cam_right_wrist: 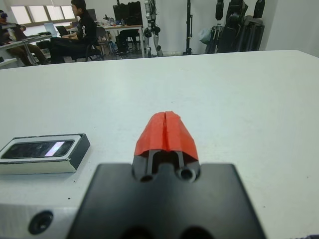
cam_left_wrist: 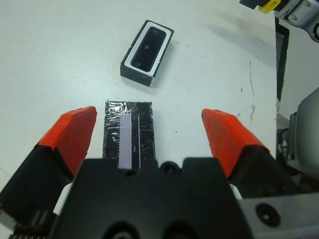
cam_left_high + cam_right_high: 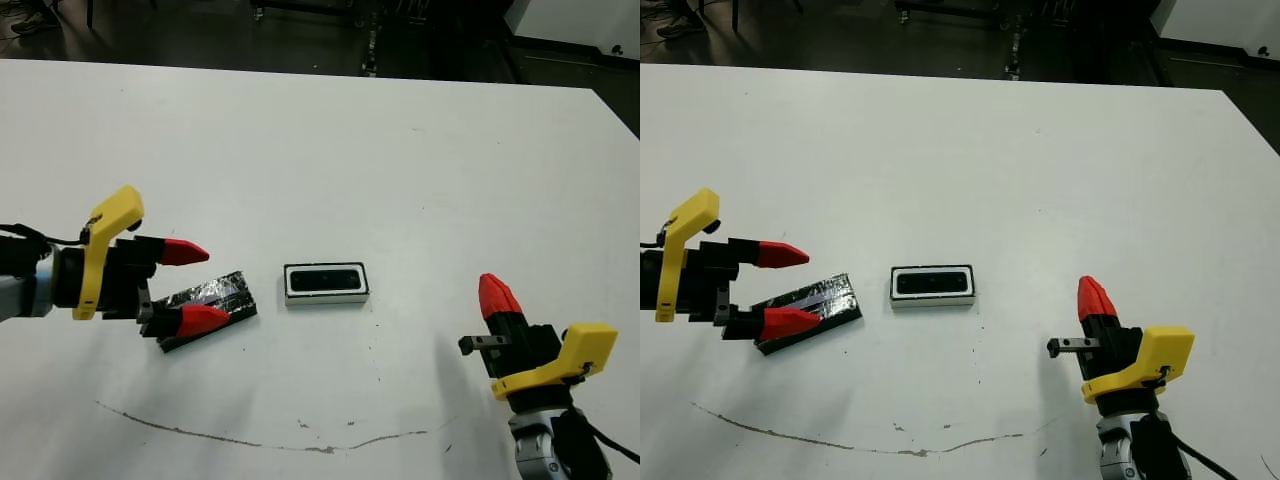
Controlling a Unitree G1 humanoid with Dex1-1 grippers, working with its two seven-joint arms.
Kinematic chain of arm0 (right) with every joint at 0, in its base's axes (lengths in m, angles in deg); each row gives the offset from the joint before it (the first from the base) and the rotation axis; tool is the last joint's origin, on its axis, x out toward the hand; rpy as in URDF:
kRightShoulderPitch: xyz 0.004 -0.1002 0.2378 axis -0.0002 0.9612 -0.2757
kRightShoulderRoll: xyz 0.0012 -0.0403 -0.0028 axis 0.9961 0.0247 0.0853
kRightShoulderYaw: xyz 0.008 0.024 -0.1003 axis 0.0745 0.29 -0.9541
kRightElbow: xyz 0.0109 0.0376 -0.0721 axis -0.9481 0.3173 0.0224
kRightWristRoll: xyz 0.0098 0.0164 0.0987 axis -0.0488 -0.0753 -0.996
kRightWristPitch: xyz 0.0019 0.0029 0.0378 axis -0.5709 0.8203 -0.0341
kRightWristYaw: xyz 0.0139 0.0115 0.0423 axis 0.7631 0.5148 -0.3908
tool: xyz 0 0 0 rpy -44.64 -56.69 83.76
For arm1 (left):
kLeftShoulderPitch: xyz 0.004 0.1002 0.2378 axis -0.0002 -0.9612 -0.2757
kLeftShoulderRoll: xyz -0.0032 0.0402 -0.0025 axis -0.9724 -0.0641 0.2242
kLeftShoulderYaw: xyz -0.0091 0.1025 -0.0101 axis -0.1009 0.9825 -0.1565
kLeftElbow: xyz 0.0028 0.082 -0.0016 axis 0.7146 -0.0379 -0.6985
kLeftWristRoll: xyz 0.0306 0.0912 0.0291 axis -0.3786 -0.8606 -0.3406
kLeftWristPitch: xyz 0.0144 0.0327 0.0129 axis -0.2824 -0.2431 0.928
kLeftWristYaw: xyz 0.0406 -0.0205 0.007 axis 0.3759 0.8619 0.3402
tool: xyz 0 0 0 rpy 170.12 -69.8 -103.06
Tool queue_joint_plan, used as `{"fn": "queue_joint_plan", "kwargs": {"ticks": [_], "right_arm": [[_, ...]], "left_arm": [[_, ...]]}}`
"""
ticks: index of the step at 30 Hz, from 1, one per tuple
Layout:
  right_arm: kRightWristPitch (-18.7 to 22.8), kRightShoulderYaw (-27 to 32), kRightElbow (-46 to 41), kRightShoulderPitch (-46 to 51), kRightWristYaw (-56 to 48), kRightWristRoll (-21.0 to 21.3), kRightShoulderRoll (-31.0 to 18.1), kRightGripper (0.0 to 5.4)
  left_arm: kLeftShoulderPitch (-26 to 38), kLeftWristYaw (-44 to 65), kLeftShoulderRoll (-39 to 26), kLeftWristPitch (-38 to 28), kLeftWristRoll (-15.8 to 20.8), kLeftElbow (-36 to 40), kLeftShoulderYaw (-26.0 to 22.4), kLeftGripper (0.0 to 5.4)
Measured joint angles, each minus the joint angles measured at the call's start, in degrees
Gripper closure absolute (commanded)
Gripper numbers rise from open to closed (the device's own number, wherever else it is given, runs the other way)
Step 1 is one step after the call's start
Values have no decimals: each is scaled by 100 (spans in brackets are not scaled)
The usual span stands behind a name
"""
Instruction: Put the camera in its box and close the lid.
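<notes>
The camera (image 3: pixel 325 279) is already seated in the box (image 3: pixel 326 297), while the lid (image 3: pixel 205 306) is framed on the table by the spread left gripper (image 3: pixel 193 286), the right gripper (image 1: pixel 166 132) being pressed together.

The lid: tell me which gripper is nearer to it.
Left. The left gripper is open, its fingers either side of the lid's near end. The right gripper, shut, sits far off, beyond the box.
</notes>
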Motion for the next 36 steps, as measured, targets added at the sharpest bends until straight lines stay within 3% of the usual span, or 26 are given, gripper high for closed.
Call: {"fn": "queue_joint_plan", "kwargs": {"ticks": [15, 36], "right_arm": [[-24, 5, 4, 9, -63, -117, -16, 539], [-25, 12, 8, 10, -90, -131, -26, 539]], "left_arm": [[-149, -131, 25, -332, -465, -140, 213, 0], [-210, 348, 163, -1043, -929, -1053, 584, 0]]}}
